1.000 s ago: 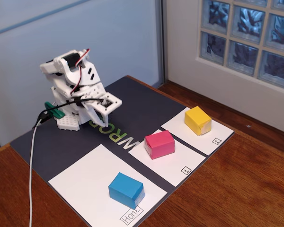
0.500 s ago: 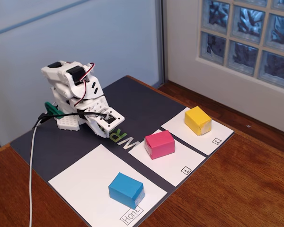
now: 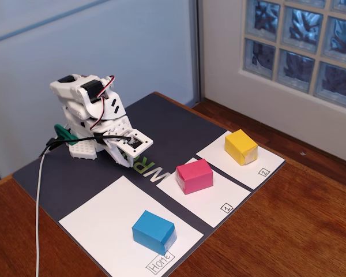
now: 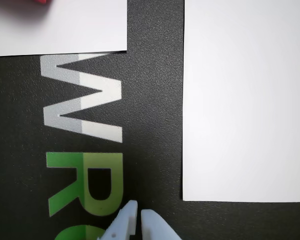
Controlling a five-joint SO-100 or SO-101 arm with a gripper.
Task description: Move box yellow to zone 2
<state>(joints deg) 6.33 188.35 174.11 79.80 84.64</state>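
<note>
Fixed view: box yellow point(image 3: 241, 146) already on zone 2 point(image 3: 259, 165), at 3 o'clock from gripper point(image 3: 128, 153), fingers together, empty.

Wooden table point(image 3: 311, 231), blue wall point(image 3: 104, 52), glass-block window point(image 3: 303, 46).

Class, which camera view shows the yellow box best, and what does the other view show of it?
The fixed view shows it best: the whole yellow box sits in plain sight on the sheet marked 2. The wrist view shows none of it, only the dark mat, white sheets and the gripper tips.
</note>
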